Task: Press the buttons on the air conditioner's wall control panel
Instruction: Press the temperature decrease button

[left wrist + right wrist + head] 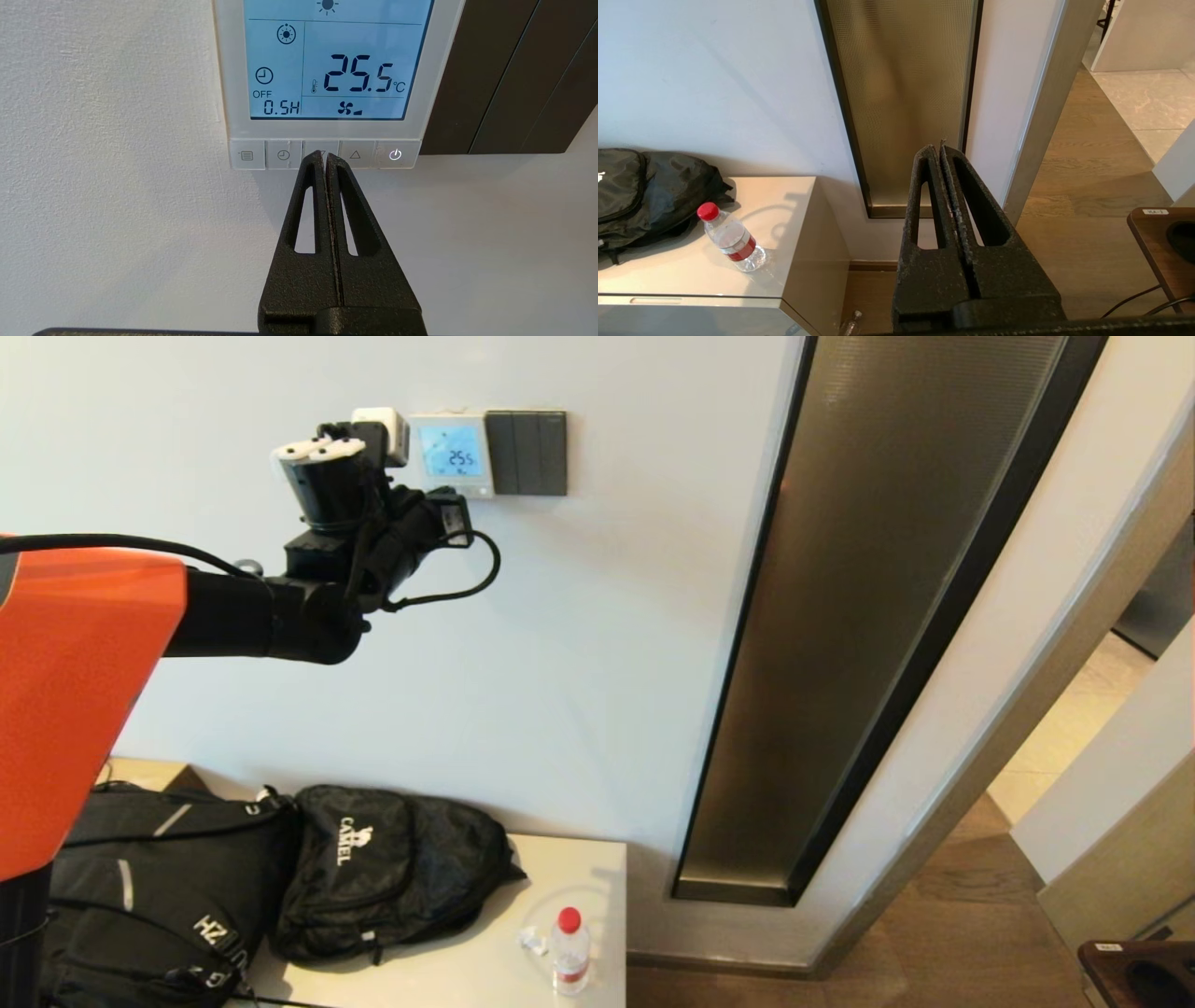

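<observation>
The white wall control panel (452, 453) hangs on the wall, its screen glowing light blue and reading 25.5 °C in the left wrist view (327, 60). A row of pale buttons (283, 155) runs along its lower edge. My left gripper (325, 157) is shut and empty, its tips over the middle button with the down triangle; whether they touch it I cannot tell. In the head view the left gripper (455, 506) sits just below the panel. My right gripper (938, 150) is shut and empty, held low and away from the panel.
A dark grey three-rocker switch plate (528, 453) adjoins the panel's right side. A tall dark-framed glass strip (878, 616) stands right of it. Below, a low cabinet (579, 877) carries two black bags (383, 877) and a red-capped water bottle (569, 952).
</observation>
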Tool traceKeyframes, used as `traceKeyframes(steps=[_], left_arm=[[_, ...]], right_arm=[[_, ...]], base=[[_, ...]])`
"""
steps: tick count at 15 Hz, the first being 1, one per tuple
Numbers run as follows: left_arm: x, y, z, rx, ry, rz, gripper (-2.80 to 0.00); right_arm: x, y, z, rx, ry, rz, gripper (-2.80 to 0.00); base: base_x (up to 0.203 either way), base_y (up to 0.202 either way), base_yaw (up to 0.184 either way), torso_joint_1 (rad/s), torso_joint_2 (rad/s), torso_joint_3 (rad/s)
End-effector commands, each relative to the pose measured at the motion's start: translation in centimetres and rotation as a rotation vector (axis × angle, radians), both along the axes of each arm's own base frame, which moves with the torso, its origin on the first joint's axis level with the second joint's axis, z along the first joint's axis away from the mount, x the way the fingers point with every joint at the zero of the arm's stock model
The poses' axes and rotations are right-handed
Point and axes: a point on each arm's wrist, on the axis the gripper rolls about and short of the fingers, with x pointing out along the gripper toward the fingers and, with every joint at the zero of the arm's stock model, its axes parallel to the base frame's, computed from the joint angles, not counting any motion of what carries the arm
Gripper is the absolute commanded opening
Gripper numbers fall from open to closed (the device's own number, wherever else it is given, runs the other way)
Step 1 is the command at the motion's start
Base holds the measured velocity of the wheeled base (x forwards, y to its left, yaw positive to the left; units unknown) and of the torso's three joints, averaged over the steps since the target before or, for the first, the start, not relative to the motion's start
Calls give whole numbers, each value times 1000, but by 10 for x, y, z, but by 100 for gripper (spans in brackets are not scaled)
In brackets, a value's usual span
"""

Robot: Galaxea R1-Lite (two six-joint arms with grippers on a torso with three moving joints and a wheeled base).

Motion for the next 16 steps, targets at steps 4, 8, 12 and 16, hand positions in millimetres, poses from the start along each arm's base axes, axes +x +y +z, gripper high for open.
traceKeyframes(steps=[4,8,12,16], left_arm=[[8,-5,-8,3,12,-5,-280],[10,-5,-10,3,13,-6,-280],[7,-4,-2,1,6,-6,-280],[7,-3,0,-1,3,-2,-280]], right_arm=[[0,0,0,-1,0,2,-280],[0,0,0,-1,0,0,-280],[0,0,0,-1,0,0,-280],[0,0,0,-1,0,2,-280]], base=[[0,0,0,0,0,0],[0,0,0,0,0,0],[0,0,0,0,0,0],[0,0,0,0,0,0]])
